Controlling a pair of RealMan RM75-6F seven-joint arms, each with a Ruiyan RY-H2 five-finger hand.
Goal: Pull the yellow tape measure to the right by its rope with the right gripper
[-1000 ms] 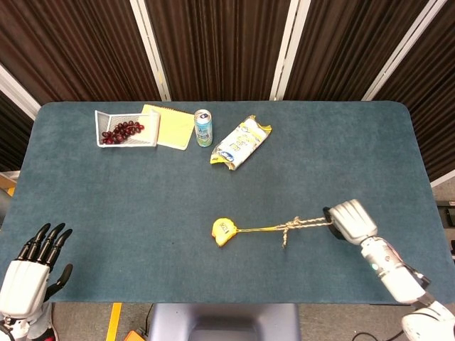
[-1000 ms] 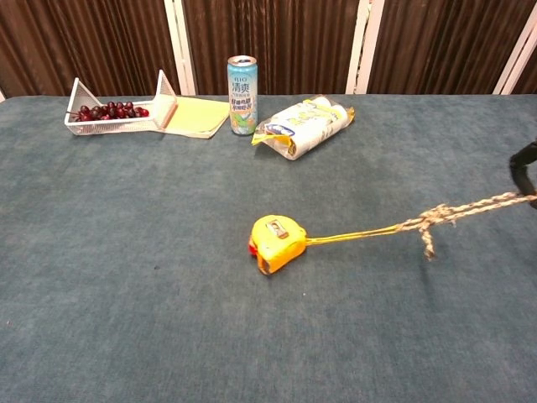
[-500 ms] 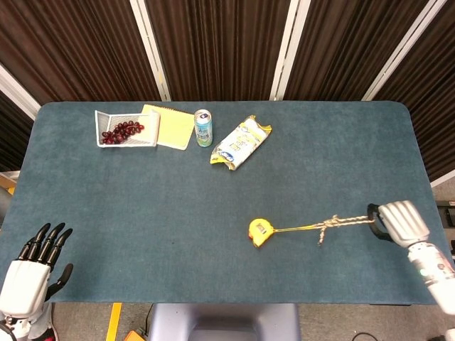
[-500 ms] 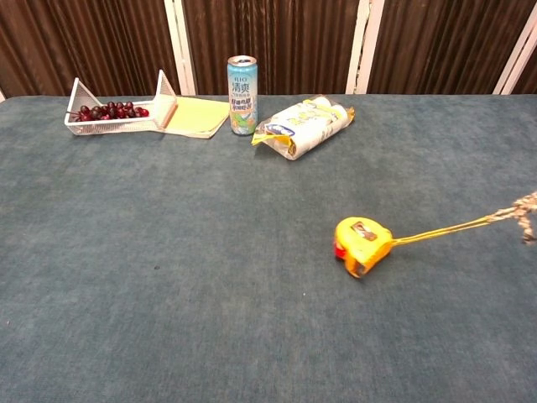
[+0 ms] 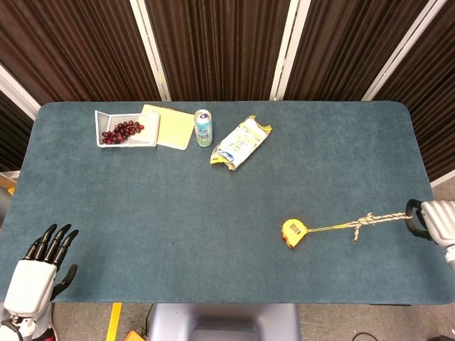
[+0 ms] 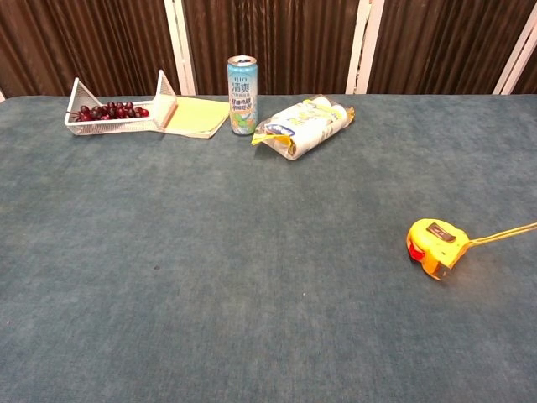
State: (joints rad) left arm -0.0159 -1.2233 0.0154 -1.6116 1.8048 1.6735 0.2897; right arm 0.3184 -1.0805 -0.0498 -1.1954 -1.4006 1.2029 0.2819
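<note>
The yellow tape measure (image 5: 293,232) (image 6: 434,244) lies on the blue-green table toward its front right. Its knotted rope (image 5: 365,221) (image 6: 508,234) runs taut to the right. My right hand (image 5: 435,220) holds the rope's end at the table's right edge, seen only in the head view. My left hand (image 5: 41,264) hangs off the front left corner with its fingers spread and nothing in it.
At the back left stand a wire basket (image 5: 99,129) (image 6: 79,99) of red grapes, a yellow notepad (image 5: 170,126) (image 6: 196,115), a drink can (image 5: 203,128) (image 6: 242,96) and a snack bag (image 5: 241,142) (image 6: 304,125). The table's right edge (image 5: 424,177) is close to my right hand.
My right hand has drawn the rope rightward to the table's edge, dragging the tape measure a good way right. The left hand has barely moved.
</note>
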